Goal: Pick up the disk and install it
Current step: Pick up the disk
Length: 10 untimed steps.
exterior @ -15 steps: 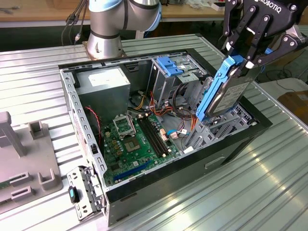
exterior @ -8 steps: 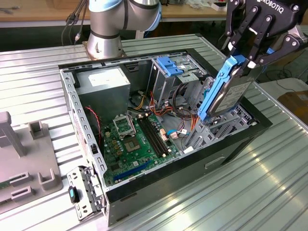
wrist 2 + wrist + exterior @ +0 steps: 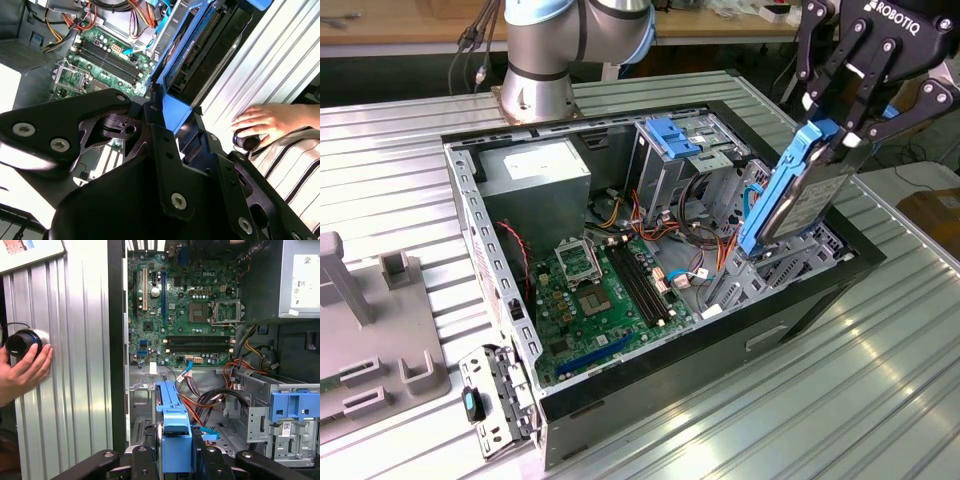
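The disk, a grey drive in bright blue side rails, stands on edge, tilted, at the open computer case's side toward the exterior view's right. Its lower end is down among the grey bay brackets. My gripper is shut on the disk's upper blue rail end. In the first wrist view the blue rail runs away from my black fingers into the case. In the second wrist view the disk shows edge-on beyond the gripper body.
Inside the case lie the green motherboard, the grey power-supply box, a blue-topped drive cage and loose cables. A person's hand holds a dark knob on the ribbed metal table. A grey fixture is at the exterior view's left.
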Motion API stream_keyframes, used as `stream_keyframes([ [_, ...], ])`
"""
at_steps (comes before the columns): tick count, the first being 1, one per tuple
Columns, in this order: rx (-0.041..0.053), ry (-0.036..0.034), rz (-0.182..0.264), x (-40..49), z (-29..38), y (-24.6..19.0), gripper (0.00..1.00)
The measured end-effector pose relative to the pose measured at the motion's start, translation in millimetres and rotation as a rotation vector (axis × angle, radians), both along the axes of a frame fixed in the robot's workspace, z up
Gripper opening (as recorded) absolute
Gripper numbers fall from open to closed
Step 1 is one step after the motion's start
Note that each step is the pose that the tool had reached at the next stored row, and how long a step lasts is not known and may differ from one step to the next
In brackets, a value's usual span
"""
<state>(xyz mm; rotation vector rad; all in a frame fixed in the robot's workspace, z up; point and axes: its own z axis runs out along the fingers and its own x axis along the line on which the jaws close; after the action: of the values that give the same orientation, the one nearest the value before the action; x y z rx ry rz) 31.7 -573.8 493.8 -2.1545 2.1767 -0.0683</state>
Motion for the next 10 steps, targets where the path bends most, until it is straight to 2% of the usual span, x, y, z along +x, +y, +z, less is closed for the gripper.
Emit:
stream_keyframes([
  [1,-0.0002,0.0,0.0,3.0,-0.2,0.0,0.36],
  [6,-0.0002,0.0,0.0,3.7,-0.9,0.0,0.36],
  [10,-0.0002,0.0,0.0,7.5,-1.8,0.0,0.36],
])
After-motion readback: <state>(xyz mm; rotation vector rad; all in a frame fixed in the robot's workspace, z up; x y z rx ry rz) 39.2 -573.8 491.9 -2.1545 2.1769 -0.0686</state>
